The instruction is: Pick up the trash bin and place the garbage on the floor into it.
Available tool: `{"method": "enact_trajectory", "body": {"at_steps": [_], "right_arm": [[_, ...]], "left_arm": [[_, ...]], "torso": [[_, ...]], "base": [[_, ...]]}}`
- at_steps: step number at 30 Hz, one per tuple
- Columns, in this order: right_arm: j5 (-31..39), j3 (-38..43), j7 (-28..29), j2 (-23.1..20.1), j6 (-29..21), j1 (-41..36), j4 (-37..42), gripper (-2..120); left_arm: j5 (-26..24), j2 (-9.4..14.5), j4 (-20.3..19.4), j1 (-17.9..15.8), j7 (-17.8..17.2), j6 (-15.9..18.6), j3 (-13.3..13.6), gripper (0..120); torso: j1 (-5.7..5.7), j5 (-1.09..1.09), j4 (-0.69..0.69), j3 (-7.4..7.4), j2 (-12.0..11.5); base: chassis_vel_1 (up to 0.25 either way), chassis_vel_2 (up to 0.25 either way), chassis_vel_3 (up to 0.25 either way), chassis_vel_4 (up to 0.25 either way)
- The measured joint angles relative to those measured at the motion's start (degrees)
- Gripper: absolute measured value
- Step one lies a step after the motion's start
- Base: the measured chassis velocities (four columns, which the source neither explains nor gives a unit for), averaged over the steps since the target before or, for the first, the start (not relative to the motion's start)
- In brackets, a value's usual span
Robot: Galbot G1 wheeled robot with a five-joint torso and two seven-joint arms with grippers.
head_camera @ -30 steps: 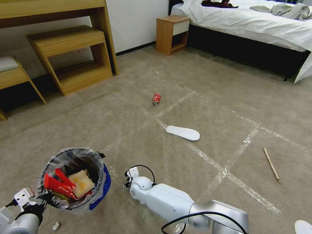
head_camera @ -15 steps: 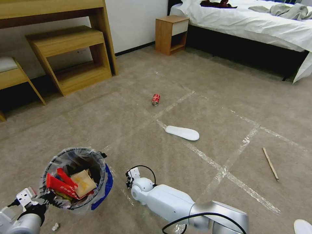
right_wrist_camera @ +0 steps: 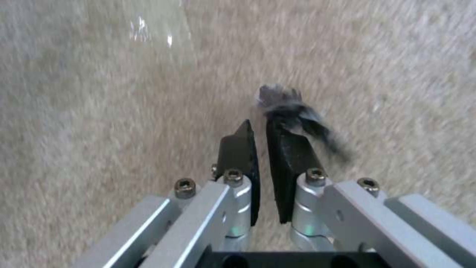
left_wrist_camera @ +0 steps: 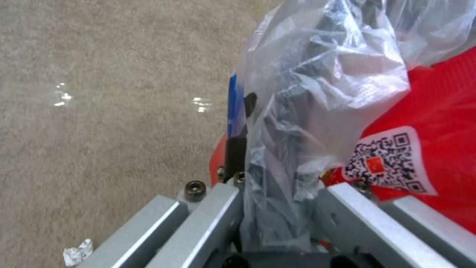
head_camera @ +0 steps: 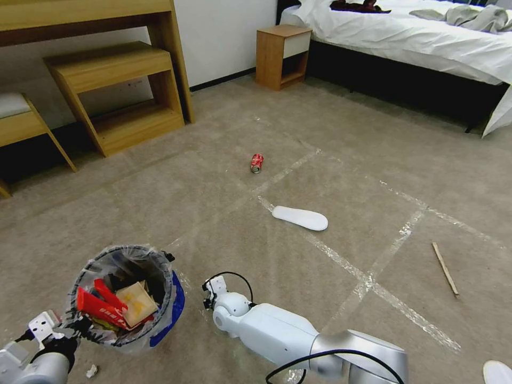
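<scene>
Left gripper: clamped on the rim of the small round dark trash bin lined with clear crinkly plastic.
Right gripper: nearly closed, nothing between its fingers, a dark grey scrap at the right fingertip just above the beige carpet.
Bin from scrap: to the robot's left, close.

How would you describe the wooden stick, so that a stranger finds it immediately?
Start at the bed and come toward the robot across the floor to the taped grid's right part. The wooden stick lies there alone, thin, straight and brown, unlike the broad white insole and the red can farther left.
</scene>
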Motion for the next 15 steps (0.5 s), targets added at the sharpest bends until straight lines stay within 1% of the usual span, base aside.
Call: {"method": "enact_trajectory", "body": {"at_steps": [2, 3, 6, 15], "right_arm": [[-0.12, 0.66, -0.05, -2.08, 0.97, 0.3, 2.28, 0], [-0.12, 0.66, -0.05, -2.08, 0.97, 0.3, 2.28, 0], [0.05, 0.97, 0.08, -4.29, 1.54, 0.53, 4.54, 0], [0.07, 0.54, 0.69, -5.15, 2.05, 0.02, 5.31, 0]], "left_arm": [[-0.11, 0.24, 0.28, -0.31, -0.01, 0.0, -0.02, 0], [-0.11, 0.24, 0.28, -0.31, -0.01, 0.0, -0.02, 0], [-0.12, 0.43, 0.96, -0.74, -0.06, -0.01, 0.02, 0], [0.02, 0.24, 1.33, -1.25, -0.09, -0.01, 0.56, 0]], "torso": [[0.0, -0.01, -0.01, 0.0, 0.0], [0.0, -0.01, -0.01, 0.0, 0.0], [0.0, -0.01, -0.03, 0.0, 0.0], [0.0, -0.01, -0.02, 0.0, 0.0]], "base": [[0.0, 0.0, 0.0, 0.0], [0.0, 0.0, 0.0, 0.0], [0.0, 0.0, 0.0, 0.0], [0.0, 0.0, 0.0, 0.0]]}}
